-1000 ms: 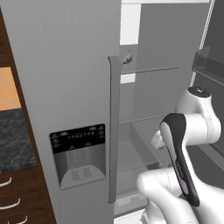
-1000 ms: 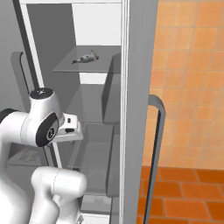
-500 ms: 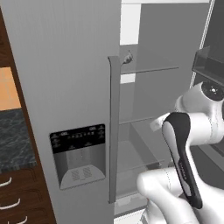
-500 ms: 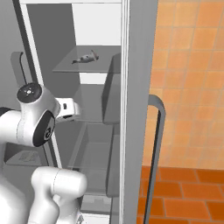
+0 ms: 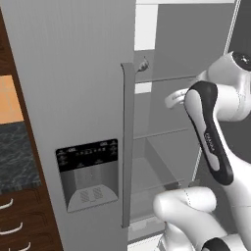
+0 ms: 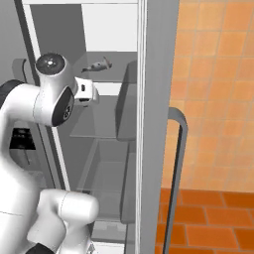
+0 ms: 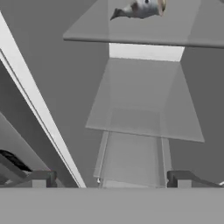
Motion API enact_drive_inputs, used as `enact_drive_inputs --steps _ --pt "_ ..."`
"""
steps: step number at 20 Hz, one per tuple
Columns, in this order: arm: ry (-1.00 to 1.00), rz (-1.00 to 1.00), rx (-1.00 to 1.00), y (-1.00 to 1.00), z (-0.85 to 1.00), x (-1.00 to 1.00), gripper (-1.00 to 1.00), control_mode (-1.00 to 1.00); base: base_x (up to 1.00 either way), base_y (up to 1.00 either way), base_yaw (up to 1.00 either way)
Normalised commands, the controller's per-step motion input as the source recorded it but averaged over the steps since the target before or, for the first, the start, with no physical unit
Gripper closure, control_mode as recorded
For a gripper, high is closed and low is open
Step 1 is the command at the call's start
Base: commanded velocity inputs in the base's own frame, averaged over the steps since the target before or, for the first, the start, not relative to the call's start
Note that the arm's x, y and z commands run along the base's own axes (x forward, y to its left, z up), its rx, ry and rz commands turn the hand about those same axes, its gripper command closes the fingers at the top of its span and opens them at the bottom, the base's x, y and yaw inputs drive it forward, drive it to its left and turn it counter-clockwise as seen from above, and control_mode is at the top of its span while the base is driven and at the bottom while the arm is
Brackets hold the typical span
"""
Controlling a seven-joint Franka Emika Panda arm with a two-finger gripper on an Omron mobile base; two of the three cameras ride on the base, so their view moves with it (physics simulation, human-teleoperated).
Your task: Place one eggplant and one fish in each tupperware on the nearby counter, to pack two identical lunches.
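Observation:
A small silvery-grey fish [image 5: 142, 63] [image 6: 99, 64] lies on the upper glass shelf of the open fridge, and it sits at the top edge of the hand view [image 7: 140, 8]. My gripper [image 7: 111, 180] is open, its two fingertips spread wide with nothing between them. The hand [image 6: 85, 93] [image 5: 175, 97] hangs in front of the fridge's inside, below the fish's shelf and short of it. A strip of the dark marbled counter [image 5: 14, 157] lies at the far left. The eggplants and the tupperware are out of view.
The left fridge door [image 5: 73, 73] with its dispenser panel [image 5: 88, 166] and tall handle [image 5: 127, 147] stands close on the left. The right door's edge [image 6: 158, 124] and dark handle [image 6: 176, 173] stand on the right. Lower glass shelves [image 7: 144, 100] and a drawer sit beneath.
The arm has lifted: the hand rose from the level of the lower shelves towards the upper shelf with the fish. The gripper stayed open and the fish has not moved.

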Motion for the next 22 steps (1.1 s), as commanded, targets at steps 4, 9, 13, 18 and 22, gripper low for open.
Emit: enact_drive_inputs --steps 4,9,13,18,22 --pt "-0.02 -0.01 0.06 0.0 0.26 0.17 -1.0 -1.0 0.0 0.0 0.0" --pt "-0.01 0.0 0.04 0.2 0.28 0.86 -1.0 -1.0 0.0 0.0 0.0" --pt "0.0 -0.01 0.04 0.22 0.14 1.0 -1.0 -1.0 0.0 0.0 0.0" --pt "0.0 -0.05 0.02 0.0 0.35 1.0 -1.0 -1.0 0.0 0.0 0.0" --pt "0.0 0.0 0.0 0.25 0.04 0.76 -1.0 -1.0 0.0 0.0 0.0"
